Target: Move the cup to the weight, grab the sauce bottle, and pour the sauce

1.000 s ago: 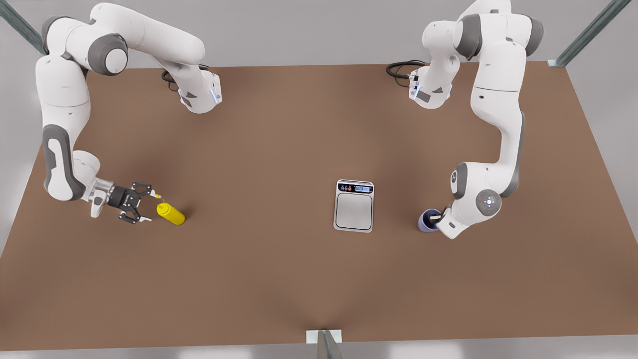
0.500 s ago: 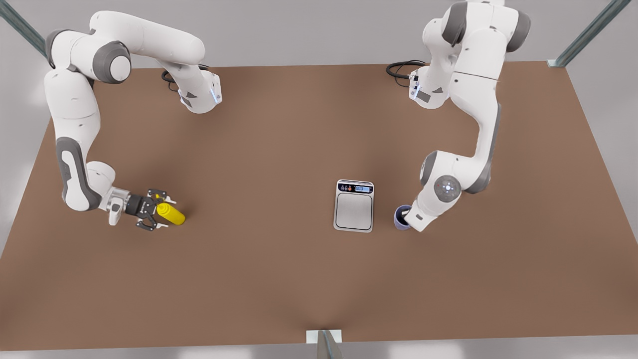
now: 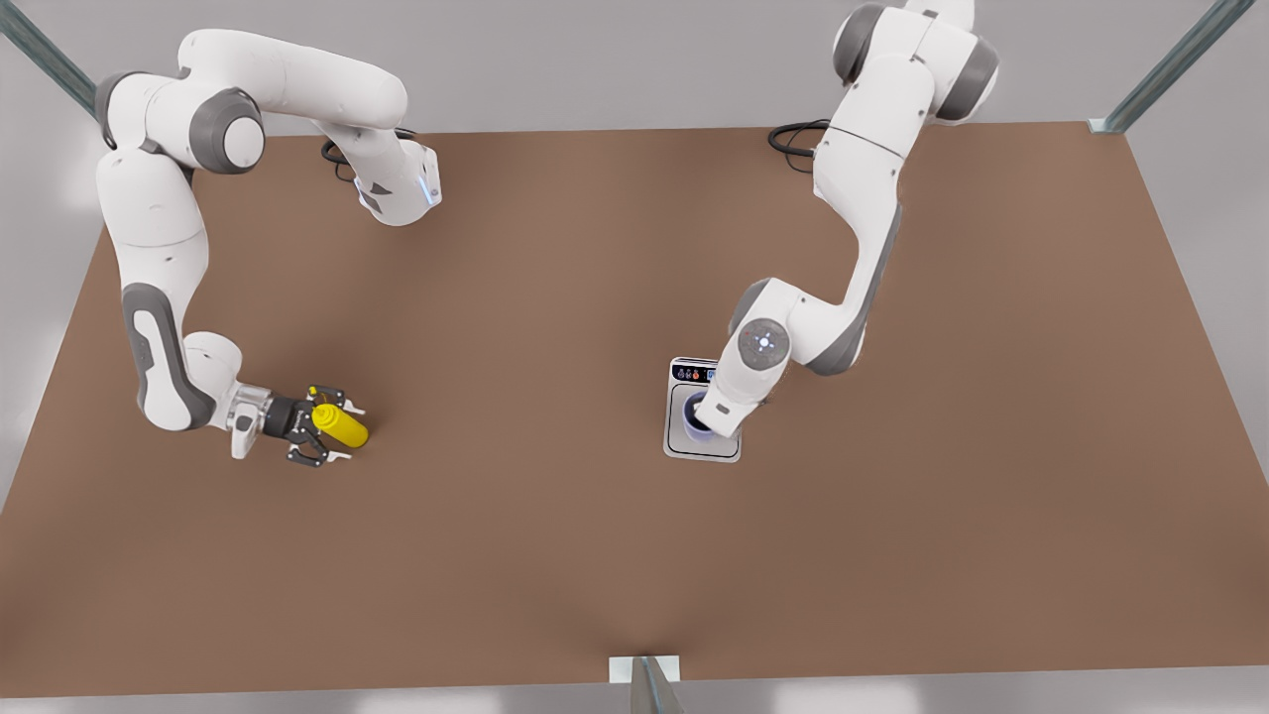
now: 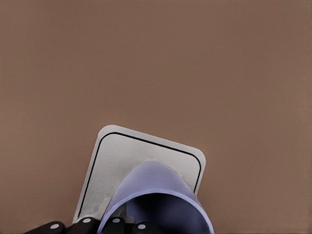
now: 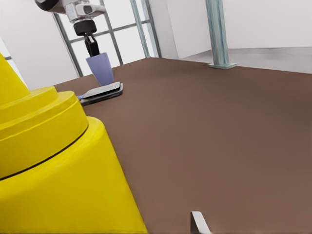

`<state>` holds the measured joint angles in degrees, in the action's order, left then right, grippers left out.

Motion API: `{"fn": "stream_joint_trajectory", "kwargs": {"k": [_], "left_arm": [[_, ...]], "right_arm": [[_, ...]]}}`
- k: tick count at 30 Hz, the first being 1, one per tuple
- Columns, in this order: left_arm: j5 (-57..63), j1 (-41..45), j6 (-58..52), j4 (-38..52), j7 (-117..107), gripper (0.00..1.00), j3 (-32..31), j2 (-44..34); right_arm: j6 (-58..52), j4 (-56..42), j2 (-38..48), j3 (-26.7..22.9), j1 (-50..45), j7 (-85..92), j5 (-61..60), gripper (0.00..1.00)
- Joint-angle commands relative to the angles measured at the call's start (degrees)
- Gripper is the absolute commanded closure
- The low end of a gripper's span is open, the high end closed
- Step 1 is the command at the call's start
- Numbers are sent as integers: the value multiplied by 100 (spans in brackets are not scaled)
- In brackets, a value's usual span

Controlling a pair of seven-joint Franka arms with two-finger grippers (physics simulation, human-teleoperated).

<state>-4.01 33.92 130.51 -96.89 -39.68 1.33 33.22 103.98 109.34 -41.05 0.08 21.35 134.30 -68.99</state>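
Honestly nothing here I can actually read. The weight (image 3: 702, 412) has a dark display strip with a lit blue patch and a few tiny coloured buttons, but whatever's on it is too small to make out. No label on the sauce bottle (image 3: 340, 424) or the cup (image 4: 157, 201) either.
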Motion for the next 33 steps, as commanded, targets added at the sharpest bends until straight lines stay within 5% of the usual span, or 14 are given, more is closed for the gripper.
{"fn": "stream_joint_trajectory", "kwargs": {"k": [1, 5, 8, 10, 11, 24, 25, 28, 30, 31, 32, 33], "left_arm": [[-548, 1, 9, 12, 13, 79, -1, 18], [-548, 98, 27, 65, -31, 79, -1, 115], [-548, 106, 27, 65, -31, 65, -1, 115], [-539, 115, 27, 100, -31, 45, -1, 124], [-539, 115, 27, 100, -31, 24, -1, 124], [-548, 19, -974, 267, 548, 22, 456, -631], [-679, 19, -1334, 267, 829, 22, 736, -842], [-1102, 19, -2328, 276, 2437, 0, 2283, -1142], [-1726, 10, -2715, 267, 3580, 0, 3697, -1107], [-1673, -278, -2680, 267, 3957, 0, 3831, -1159], [-1620, -1059, -2663, 232, 4475, 0, 3456, -1510], [-1044, -2254, -2619, 232, 4776, 0, 2359, -1712]], "right_arm": [[0, 0, 0, 1, 0, -1, 0, 21], [0, -36, -35, 10, 0, -10, 0, 26], [-9, -36, -44, 18, 0, -10, -44, 32], [-9, -36, -44, 18, 0, -10, -44, 35], [-9, -36, -44, 18, 0, -10, -44, 37], [-44, -44, -44, 27, 9, -18, -123, 40], [-61, -79, -44, 27, 9, -27, -123, 40], [-237, -202, 0, 18, 35, -343, -114, 40], [-325, -544, 53, 10, 1, -975, -35, 41], [-378, -878, 97, 10, 0, -1371, 228, 42], [-422, -932, 342, 10, -61, -1757, 482, 42], [-369, -1037, 588, 1, -227, -2249, 729, 42]]}}
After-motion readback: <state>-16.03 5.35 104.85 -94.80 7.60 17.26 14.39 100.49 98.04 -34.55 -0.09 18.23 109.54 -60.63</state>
